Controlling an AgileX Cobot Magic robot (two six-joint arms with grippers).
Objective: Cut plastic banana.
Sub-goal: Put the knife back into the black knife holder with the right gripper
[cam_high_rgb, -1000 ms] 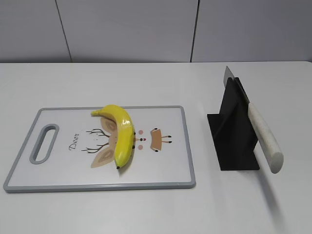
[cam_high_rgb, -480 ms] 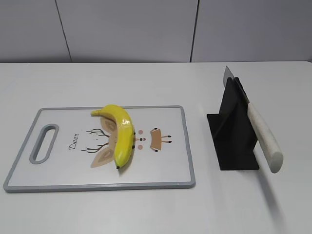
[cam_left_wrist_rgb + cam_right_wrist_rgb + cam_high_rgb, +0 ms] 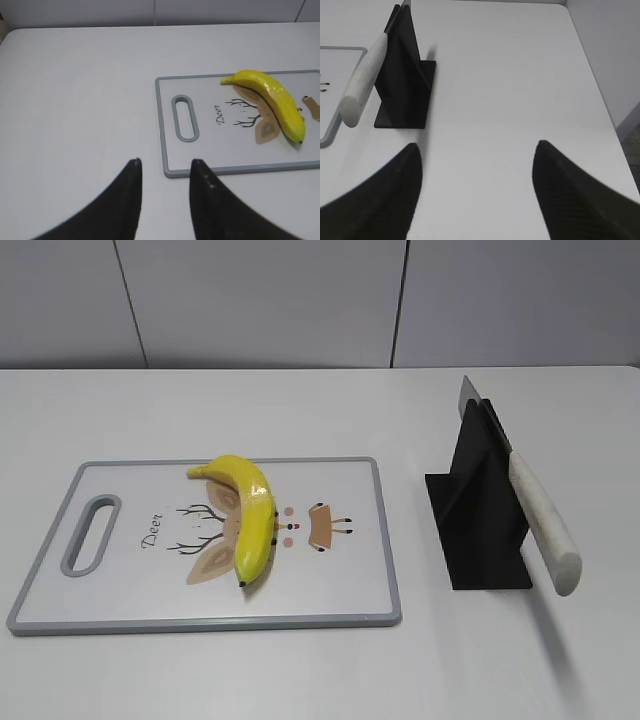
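The yellow plastic banana (image 3: 250, 515) lies whole on the white cutting board (image 3: 340, 590); it also shows in the left wrist view (image 3: 272, 100). A knife (image 3: 535, 510) with a white handle leans in a black stand (image 3: 478, 505), also in the right wrist view (image 3: 362, 85). My left gripper (image 3: 165, 162) is open and empty, above the table just off the board's handle-end corner. My right gripper (image 3: 477, 145) is wide open and empty, above bare table to the right of the stand. Neither gripper shows in the exterior view.
The board (image 3: 200, 160) has a grey rim and a slot handle (image 3: 184, 117) at its left end. The black stand (image 3: 405, 80) stands right of the board. A grey wall runs behind the white table; the table's right edge (image 3: 600, 100) is near.
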